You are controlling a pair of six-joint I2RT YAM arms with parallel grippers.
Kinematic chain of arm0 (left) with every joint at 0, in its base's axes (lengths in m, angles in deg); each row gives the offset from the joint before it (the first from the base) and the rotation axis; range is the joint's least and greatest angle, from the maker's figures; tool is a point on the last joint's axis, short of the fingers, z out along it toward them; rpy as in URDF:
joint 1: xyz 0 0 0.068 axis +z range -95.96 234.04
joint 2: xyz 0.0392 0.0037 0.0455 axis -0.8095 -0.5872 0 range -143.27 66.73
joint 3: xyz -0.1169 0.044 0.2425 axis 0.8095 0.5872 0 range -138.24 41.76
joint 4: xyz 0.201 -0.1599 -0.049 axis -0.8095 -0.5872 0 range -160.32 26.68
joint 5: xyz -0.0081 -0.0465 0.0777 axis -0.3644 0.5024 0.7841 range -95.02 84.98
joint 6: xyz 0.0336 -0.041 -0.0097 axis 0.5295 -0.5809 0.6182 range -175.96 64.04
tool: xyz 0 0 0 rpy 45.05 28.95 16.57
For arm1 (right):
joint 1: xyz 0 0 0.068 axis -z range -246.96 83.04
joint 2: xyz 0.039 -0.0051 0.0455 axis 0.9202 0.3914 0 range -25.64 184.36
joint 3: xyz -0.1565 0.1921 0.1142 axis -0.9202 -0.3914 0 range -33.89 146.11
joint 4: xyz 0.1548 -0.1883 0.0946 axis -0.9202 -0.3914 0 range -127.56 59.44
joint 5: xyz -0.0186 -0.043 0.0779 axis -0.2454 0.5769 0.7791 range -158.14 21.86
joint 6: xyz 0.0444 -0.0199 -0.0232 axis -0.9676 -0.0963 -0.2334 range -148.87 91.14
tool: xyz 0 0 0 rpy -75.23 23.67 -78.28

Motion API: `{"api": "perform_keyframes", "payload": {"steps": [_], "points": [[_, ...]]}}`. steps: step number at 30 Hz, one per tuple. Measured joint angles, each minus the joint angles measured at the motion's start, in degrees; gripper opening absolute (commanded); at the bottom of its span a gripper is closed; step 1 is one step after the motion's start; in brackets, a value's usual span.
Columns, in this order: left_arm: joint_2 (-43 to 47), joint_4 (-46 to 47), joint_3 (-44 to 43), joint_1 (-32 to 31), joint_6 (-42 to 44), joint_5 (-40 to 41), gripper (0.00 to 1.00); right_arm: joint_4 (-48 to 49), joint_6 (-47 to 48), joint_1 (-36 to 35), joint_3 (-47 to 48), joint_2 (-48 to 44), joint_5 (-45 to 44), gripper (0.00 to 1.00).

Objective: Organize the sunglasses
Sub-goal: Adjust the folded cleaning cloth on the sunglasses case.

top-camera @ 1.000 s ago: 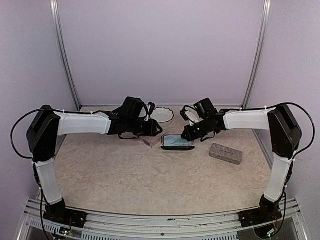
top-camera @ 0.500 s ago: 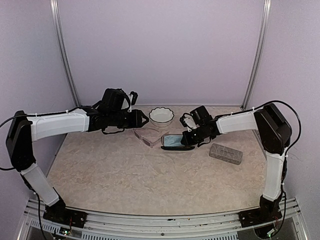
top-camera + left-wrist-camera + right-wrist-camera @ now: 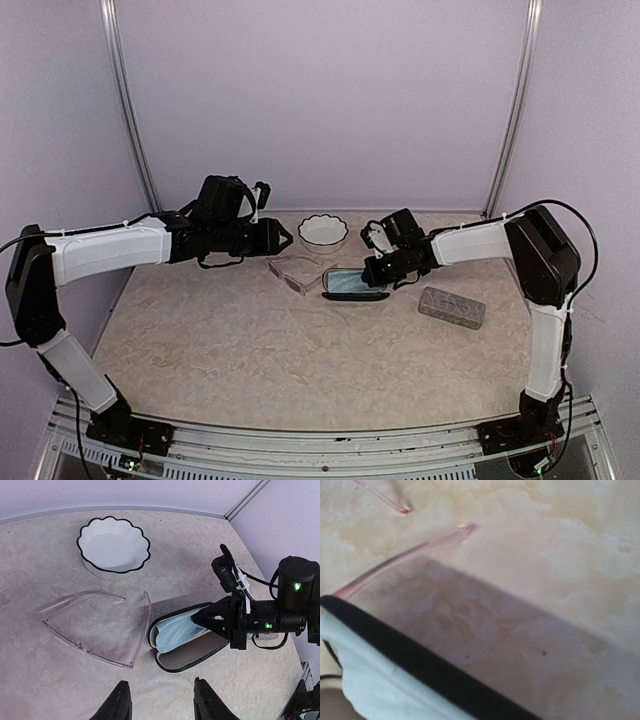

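The pale pinkish-clear sunglasses (image 3: pixel 295 272) lie unfolded on the table left of the open black case (image 3: pixel 355 285); they also show in the left wrist view (image 3: pixel 95 630). The case (image 3: pixel 185 642) holds a blue cloth (image 3: pixel 172 630). My left gripper (image 3: pixel 162 705) is open and empty, hovering back from the glasses, and shows in the top view (image 3: pixel 282 238). My right gripper (image 3: pixel 373 270) is at the case's right end, its fingers (image 3: pixel 212 620) shut at the blue cloth. The right wrist view shows only the case's rim (image 3: pixel 420 665), the cloth and the glasses' arms (image 3: pixel 405 555). The round dark sunglasses are not in view.
A white scalloped bowl (image 3: pixel 323 231) stands at the back behind the glasses, also in the left wrist view (image 3: pixel 114 545). A grey speckled case (image 3: pixel 452 307) lies shut to the right of the black case. Walls and metal posts enclose the table.
My left arm has drawn back to the left, away from the pale glasses, which now lie uncovered on the table. My right gripper has stayed at the black case.
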Motion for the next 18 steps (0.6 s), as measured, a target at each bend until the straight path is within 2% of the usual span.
{"api": "perform_keyframes", "payload": {"steps": [18], "points": [[1.99, -0.13, 1.88, 0.0, -0.09, -0.02, 0.43, 0.37, -0.81, -1.09, 0.98, 0.61, 1.97, 0.0]]}}
